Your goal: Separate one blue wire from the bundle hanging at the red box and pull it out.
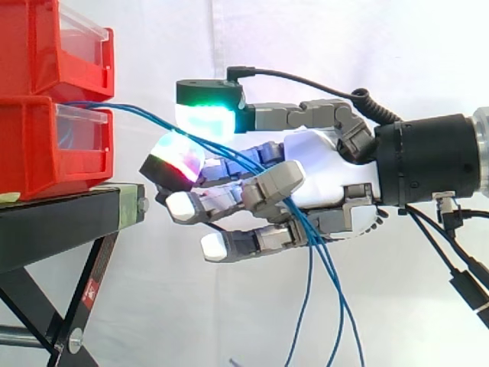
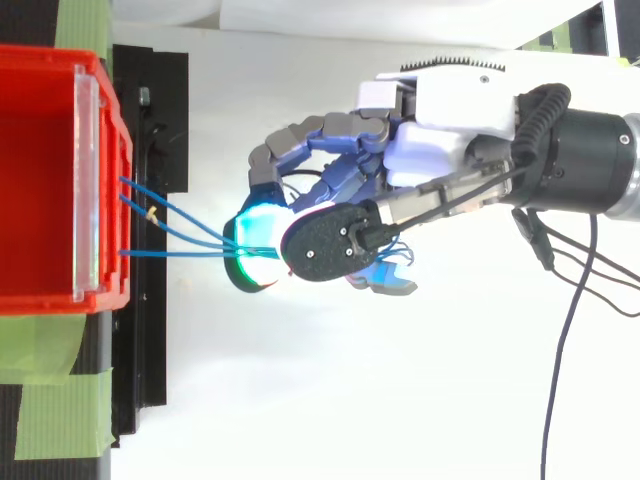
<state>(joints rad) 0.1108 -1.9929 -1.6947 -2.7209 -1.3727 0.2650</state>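
Note:
Three blue wires (image 1: pixel 137 115) leave the front of the lower red bin (image 1: pixel 46 145) and run right and slightly down to my hand (image 1: pixel 328 168). They pass between a green-glowing pad (image 1: pixel 206 118) above and a magenta-green pad (image 1: pixel 177 159) below, which close on them. Behind the pads the wires cross the curled fingers and hang down loose (image 1: pixel 313 306). From above, the wires (image 2: pixel 170 225) fan out of the bin's front wall (image 2: pixel 110 180) and converge at the glowing pad (image 2: pixel 255 250) of the hand (image 2: pixel 440 150). I cannot tell whether one wire is held apart from the others.
A second red bin (image 1: pixel 38 46) is stacked on the lower one. Both sit on a black stand (image 1: pixel 61 222) with green tape (image 2: pixel 60 420) on it. A white curtain hangs behind. The arm enters from the right.

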